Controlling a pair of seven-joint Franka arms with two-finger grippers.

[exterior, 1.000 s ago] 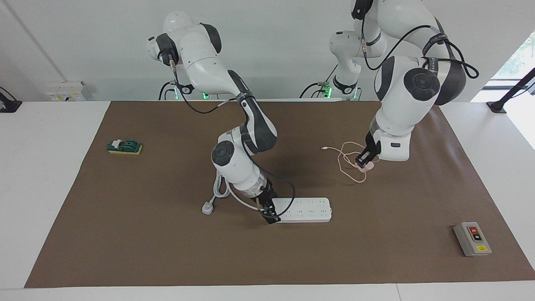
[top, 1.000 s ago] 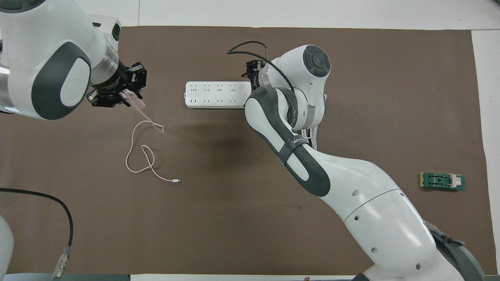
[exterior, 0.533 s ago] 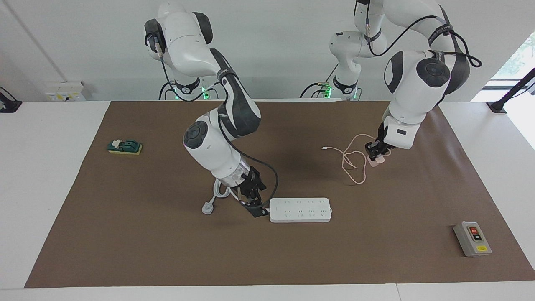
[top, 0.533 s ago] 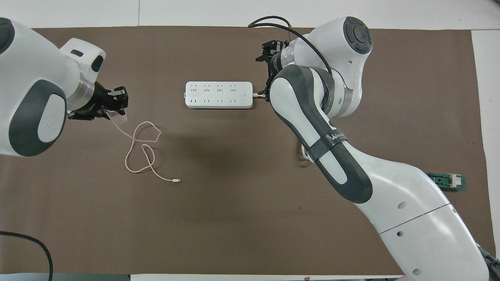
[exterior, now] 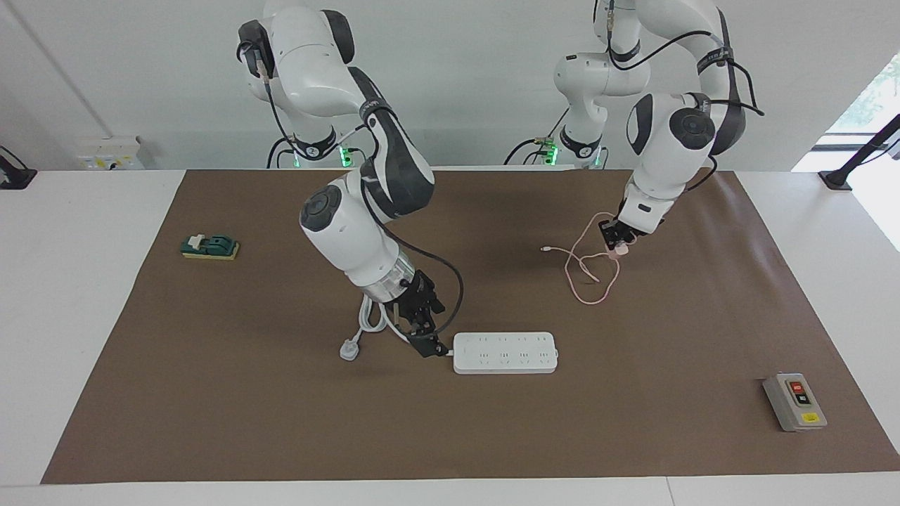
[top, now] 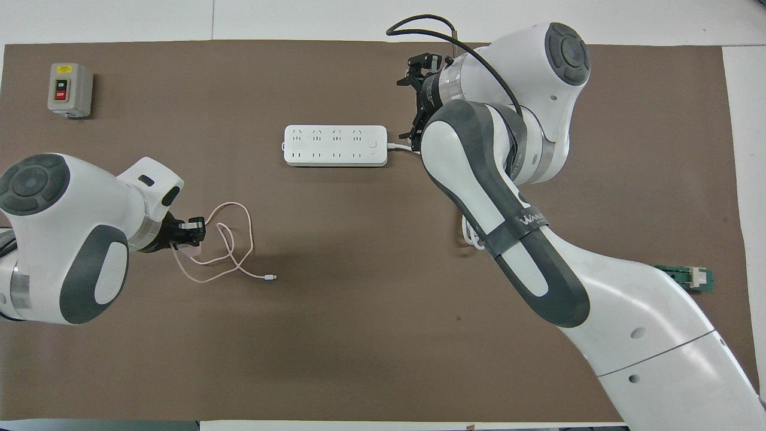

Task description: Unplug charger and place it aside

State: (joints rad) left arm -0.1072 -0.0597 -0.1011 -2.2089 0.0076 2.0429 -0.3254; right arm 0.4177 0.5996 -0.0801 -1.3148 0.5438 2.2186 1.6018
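Note:
The pale pink charger [exterior: 621, 247] is unplugged and sits between the fingers of my left gripper [exterior: 616, 239], just above the brown mat toward the left arm's end of the table. Its thin pink cable [exterior: 589, 273] lies looped on the mat and ends in a small white connector [exterior: 543, 249]. In the overhead view the left gripper [top: 190, 234] shows with the cable [top: 236, 242] and the connector [top: 270, 277] beside it. The white power strip [exterior: 505, 352] lies flat with no plug in it. My right gripper [exterior: 429, 346] hangs well above the table by the strip's cord end, apart from the strip [top: 335, 145].
The strip's thick white cord [exterior: 369, 320] and plug [exterior: 349, 349] lie under the right arm. A grey switch box [exterior: 794, 401] stands on the mat far from the robots at the left arm's end. A green part on a yellow base [exterior: 209, 247] lies at the right arm's end.
My left gripper has drawn back toward the robots with the charger, dragging the cable along. My right gripper has come off the strip's end and risen.

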